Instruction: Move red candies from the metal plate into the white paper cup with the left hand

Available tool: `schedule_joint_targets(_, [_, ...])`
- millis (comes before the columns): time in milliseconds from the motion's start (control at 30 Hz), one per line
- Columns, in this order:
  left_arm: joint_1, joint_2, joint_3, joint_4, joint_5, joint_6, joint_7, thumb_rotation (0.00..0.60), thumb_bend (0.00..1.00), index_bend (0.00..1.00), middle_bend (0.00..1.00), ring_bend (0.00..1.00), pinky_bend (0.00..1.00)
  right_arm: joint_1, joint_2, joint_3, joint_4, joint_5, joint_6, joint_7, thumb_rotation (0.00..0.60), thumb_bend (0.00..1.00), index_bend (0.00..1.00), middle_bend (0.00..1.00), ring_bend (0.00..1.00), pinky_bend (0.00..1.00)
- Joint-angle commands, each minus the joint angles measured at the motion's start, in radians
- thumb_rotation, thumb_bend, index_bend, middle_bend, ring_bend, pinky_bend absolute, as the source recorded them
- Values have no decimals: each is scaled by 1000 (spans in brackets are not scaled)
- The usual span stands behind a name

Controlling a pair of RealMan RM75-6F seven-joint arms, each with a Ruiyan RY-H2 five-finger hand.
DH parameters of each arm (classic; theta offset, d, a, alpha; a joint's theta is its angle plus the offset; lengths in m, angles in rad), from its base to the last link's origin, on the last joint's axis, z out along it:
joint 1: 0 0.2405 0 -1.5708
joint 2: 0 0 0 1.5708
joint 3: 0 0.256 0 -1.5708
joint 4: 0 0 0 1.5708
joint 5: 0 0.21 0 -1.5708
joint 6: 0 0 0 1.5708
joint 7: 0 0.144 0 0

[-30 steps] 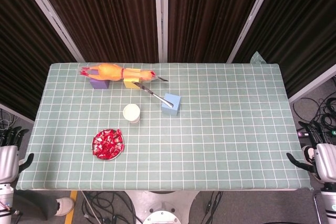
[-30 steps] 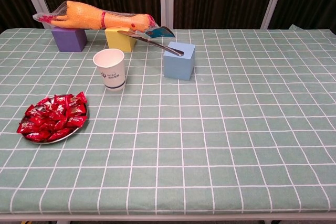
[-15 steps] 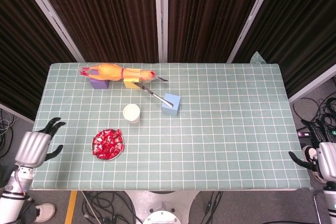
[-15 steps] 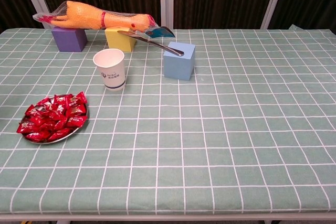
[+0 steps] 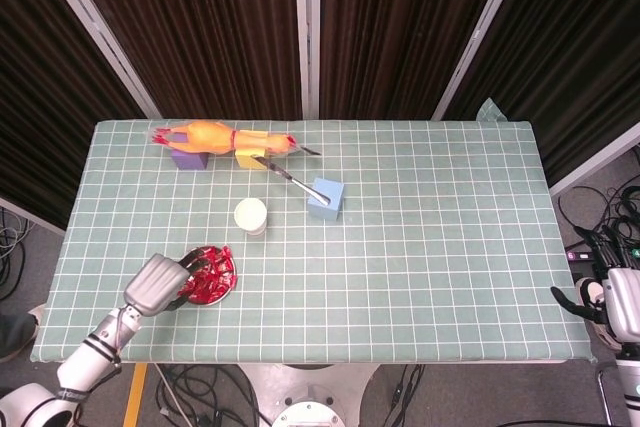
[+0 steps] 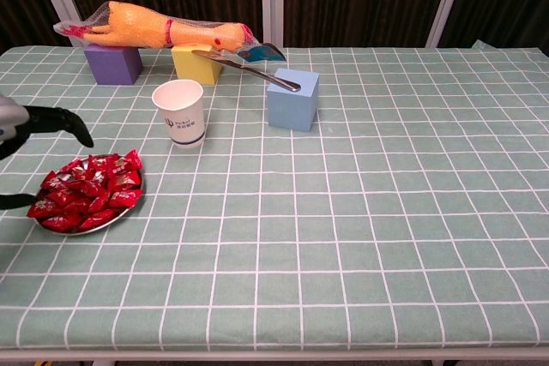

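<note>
Left hand (image 5: 160,283) just swung in over plate (image 5: 228,290), fingers apart, empty. Candies (image 6: 86,193) all on plate, near cup (image 6: 181,112). We grab next. Right hand (image 5: 620,305) parked, grip unclear.

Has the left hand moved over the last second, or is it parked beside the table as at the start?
Yes. The left hand has come in from off the table's left edge, rightward over the cloth, to the metal plate of red candies.
</note>
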Motion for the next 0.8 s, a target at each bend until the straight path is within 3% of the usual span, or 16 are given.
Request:
schedule_joint_targets(33, [-27, -44, -7, 29, -44, -42, 33, 600, 247, 329, 321, 788, 1000, 2, -1, 0, -1, -1, -1, -1, 600, 118, 119, 156, 0, 177])
schedule_joint_targets(567, [-79, -136, -14, 98, -186, -120, 143, 600, 257, 391, 423, 831, 1000, 0, 2, 0, -3, 4, 1, -3, 600, 118, 119, 156, 0, 184])
schedule_joint_targets(800, [-90, -171, -3, 160, -171, -100, 117, 600, 308, 524, 527, 869, 1000, -1, 5, -1, -7, 4, 1, -4, 600, 118, 119, 156, 0, 195])
